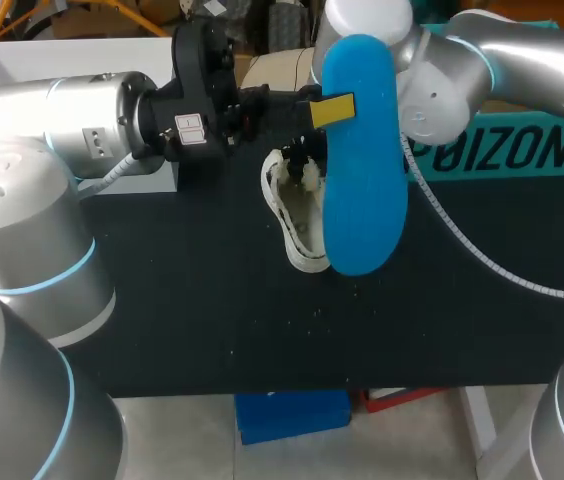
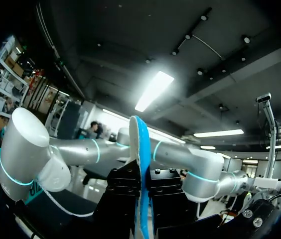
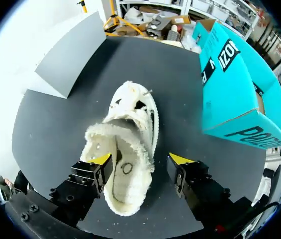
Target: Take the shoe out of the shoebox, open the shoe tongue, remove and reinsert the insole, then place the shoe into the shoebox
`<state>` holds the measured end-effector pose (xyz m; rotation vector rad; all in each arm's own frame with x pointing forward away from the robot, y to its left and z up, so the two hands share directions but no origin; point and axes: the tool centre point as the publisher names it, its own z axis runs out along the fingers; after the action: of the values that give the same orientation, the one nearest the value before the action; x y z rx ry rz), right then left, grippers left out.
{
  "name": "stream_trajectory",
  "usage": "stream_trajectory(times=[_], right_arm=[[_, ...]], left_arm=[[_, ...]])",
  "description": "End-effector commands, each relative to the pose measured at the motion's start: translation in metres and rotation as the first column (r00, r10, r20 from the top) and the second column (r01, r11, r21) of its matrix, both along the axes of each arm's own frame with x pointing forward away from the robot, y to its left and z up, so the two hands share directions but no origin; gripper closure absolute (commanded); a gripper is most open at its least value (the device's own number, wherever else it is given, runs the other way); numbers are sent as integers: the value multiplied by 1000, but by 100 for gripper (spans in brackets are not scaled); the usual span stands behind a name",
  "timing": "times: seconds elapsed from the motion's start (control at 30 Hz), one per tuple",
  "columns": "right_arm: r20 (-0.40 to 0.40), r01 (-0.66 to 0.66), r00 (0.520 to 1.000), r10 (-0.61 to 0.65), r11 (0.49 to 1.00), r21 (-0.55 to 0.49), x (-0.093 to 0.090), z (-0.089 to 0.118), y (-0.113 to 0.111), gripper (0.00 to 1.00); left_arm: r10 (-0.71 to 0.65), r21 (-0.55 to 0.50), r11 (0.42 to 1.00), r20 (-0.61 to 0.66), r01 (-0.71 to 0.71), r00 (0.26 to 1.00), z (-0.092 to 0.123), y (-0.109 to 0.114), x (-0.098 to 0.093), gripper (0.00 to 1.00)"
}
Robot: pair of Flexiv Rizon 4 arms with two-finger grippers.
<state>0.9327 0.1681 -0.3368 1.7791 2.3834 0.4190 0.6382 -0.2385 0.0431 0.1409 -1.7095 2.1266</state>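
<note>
Blue insole (image 1: 362, 170), pinched in left hand (image 1: 332, 110), hides half the shoe (image 1: 295, 215).

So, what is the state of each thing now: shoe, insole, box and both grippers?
Shoe: upright on table, mouth open, no insole inside.
Insole: out of shoe, held off the table.
Box: on table, beside shoe.
Left gripper: shut on insole.
Right gripper: open, over shoe's tongue.

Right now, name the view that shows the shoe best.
The right wrist view: the shoe lies in full sight, its opening toward the camera. In the head view the blue insole hides much of it. The left wrist view shows only the insole, edge-on.
</note>
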Motion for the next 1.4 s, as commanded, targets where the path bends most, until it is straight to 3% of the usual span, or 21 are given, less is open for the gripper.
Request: stream_trajectory(times=[0.03,0.1,0.3,0.37,0.83,0.93,1.13,1.3,1.4], right_arm=[[75,-10,997,0,990,143,-43,50,-29,0],[80,-22,997,3,972,234,-51,58,-28,0],[-13,-51,998,64,892,450,-72,74,-23,0],[33,-121,992,118,897,426,-77,78,-24,0],[33,-121,992,118,897,426,-77,78,-24,0],[9,-57,998,60,868,493,-75,87,-31,0],[13,-31,1000,28,851,524,-73,105,-33,0],[-13,17,1000,-12,802,597,-77,115,-30,0],[-40,52,999,-34,748,662,-81,121,-25,0]], left_arm=[[4,1,1000,1,-4,1000,-1,-1,-1,100],[4,1,1000,1,-4,1000,-1,-1,-1,100],[4,1,1000,1,-4,1000,-1,-1,-1,100],[4,1,1000,1,-4,1000,-1,-1,-1,100],[4,1,1000,1,-4,1000,-1,-1,-1,100],[4,1,1000,1,-4,1000,-1,-1,-1,100],[4,1,1000,1,-4,1000,-1,-1,-1,100],[4,1,1000,1,-4,1000,-1,-1,-1,100],[4,1,1000,1,-4,1000,-1,-1,-1,100]])
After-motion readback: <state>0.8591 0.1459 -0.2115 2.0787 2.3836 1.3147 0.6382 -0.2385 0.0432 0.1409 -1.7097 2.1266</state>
